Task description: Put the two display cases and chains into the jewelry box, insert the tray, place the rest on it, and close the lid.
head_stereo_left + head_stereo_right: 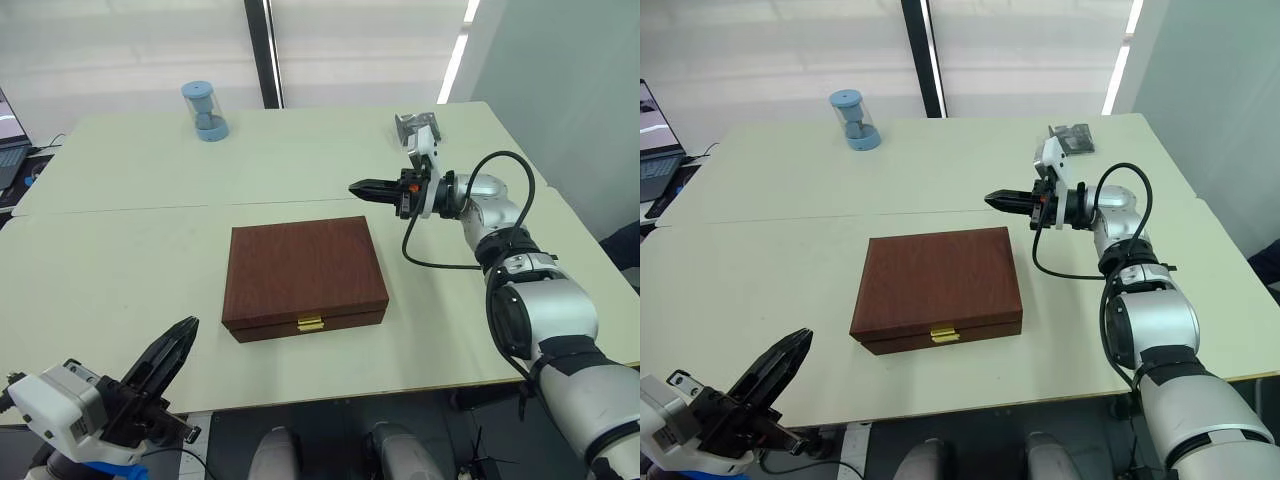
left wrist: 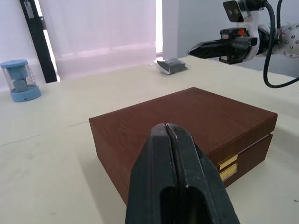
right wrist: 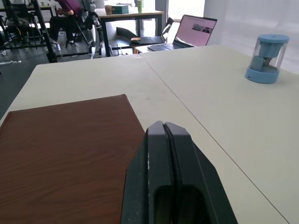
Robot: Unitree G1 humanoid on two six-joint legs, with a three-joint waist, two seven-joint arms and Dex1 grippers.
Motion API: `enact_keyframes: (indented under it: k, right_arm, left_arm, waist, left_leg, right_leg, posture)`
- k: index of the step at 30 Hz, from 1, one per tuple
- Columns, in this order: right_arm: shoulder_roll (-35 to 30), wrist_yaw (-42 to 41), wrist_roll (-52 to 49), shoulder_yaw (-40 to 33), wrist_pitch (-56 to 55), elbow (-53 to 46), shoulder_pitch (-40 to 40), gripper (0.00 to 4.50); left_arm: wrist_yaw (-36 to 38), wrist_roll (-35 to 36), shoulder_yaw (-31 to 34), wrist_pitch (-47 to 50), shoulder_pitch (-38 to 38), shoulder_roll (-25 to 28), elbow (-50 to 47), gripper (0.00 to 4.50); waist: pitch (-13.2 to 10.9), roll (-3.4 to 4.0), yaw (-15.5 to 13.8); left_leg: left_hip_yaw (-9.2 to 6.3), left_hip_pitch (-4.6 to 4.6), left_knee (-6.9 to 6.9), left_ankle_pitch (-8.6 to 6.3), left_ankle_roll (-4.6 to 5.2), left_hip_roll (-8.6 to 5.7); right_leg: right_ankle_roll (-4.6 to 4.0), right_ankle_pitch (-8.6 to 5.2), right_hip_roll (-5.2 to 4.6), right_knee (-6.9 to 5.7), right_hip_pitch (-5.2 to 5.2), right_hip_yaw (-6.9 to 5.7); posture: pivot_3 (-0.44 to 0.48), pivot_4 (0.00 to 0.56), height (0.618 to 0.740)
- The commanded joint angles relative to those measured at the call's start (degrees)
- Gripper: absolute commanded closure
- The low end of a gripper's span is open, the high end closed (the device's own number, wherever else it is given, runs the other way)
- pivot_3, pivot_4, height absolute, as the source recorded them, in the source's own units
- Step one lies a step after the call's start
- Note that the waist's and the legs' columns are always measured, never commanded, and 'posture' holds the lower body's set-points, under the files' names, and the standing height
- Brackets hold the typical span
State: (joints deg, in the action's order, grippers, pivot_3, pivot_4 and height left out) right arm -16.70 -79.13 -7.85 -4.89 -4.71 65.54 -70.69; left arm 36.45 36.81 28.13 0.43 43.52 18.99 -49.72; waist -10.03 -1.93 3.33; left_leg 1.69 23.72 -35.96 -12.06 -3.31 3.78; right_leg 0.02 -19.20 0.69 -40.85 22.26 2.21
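Both pincers are pressed closed and empty: right gripper (image 1: 992, 201) past the shut jewelry box's (image 1: 937, 285) far-right corner, left gripper (image 1: 183, 333) off its near-left.

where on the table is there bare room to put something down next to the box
Bare tabletop lies on the robot's left of the closed jewelry box, up to the blue jar at the far edge. The near strip by the gold clasp is bare too. It is tighter at the box's far right corner, where the right gripper hovers.
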Motion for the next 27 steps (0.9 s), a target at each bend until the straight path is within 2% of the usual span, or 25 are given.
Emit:
enact_keyframes:
  k: [1,3,6,10,13,16,21,27]
  right_arm:
    - [-1.31,1.81,-0.55,-0.42,-1.65,-3.41,1.28,4.31]
    - [-2.11,3.19,-1.17,-0.96,-0.54,-5.01,2.71,3.94]
    - [-4.20,4.36,-2.17,-1.63,0.35,-10.52,7.72,3.09]
    - [-7.63,5.86,-4.31,-2.27,5.37,-23.26,17.23,1.88]
    - [-11.12,8.39,-4.66,-2.40,8.01,-34.28,26.54,1.00]
    - [-15.59,10.07,-6.08,-3.97,11.88,-43.99,35.73,0.02]
    - [-21.20,12.83,-8.41,-6.83,16.30,-52.93,45.38,0.02]
    - [-25.13,15.44,-8.80,-9.32,15.42,-54.02,51.91,0.02]
  left_arm:
    - [-2.46,-0.52,0.92,2.23,-2.74,2.36,1.31,3.93]
    - [-3.32,-0.34,1.49,4.06,-5.15,4.24,3.53,3.31]
    - [-5.42,1.88,2.16,8.79,-9.57,7.29,7.50,2.36]
    - [-6.49,5.17,4.66,14.89,-16.46,12.38,14.54,1.02]
    - [-4.44,5.37,5.85,18.95,-21.34,17.15,23.29,0.12]
    - [-0.19,4.69,6.44,20.52,-26.17,21.90,32.65,0.00]
    - [5.27,1.97,6.74,19.37,-32.24,26.95,43.95,0.00]
    - [10.16,-2.52,5.17,18.77,-36.66,31.12,52.85,0.00]
  waist:
    - [0.00,-0.01,-0.09]
    - [0.01,-0.01,-0.10]
    - [0.01,-0.01,-0.37]
    - [0.01,-0.01,-1.05]
    - [0.01,-0.01,-1.28]
    - [0.00,0.00,-1.48]
    - [0.00,0.00,-1.25]
    - [0.00,0.00,-1.29]
  left_leg:
    - [0.00,0.00,0.00,0.00,0.00,-0.01]
    - [0.00,0.00,-0.01,0.00,0.00,-0.01]
    - [-0.03,0.01,-0.01,0.00,0.00,-0.02]
    - [-0.10,0.03,-0.04,0.00,0.00,-0.01]
    - [-0.11,0.01,-0.05,0.00,0.00,-0.01]
    - [-0.13,-0.01,-0.02,0.00,-0.01,-0.01]
    - [-0.09,-0.04,-0.03,0.00,-0.01,-0.01]
    - [0.01,-0.08,0.00,-0.01,-0.02,0.00]
  right_leg:
    - [0.00,0.00,0.00,-0.01,0.00,-0.02]
    - [0.00,0.00,0.01,-0.02,-0.02,-0.05]
    - [0.02,0.01,0.00,-0.02,-0.02,-0.05]
    - [0.05,0.03,-0.01,-0.01,-0.03,-0.09]
    - [0.06,0.03,-0.01,-0.07,-0.03,-0.06]
    - [0.06,0.03,0.01,-0.06,-0.01,-0.09]
    - [0.08,0.04,-0.01,-0.05,-0.02,-0.02]
    - [0.09,0.03,0.00,-0.03,-0.02,0.03]
  posture:
    - [0.000,0.150,0.740]
    - [0.000,0.150,0.740]
    - [0.000,0.150,0.740]
    - [0.000,0.150,0.740]
    - [0.000,0.150,0.740]
    - [0.000,0.150,0.740]
    - [0.000,0.150,0.740]
    - [0.000,0.150,0.740]
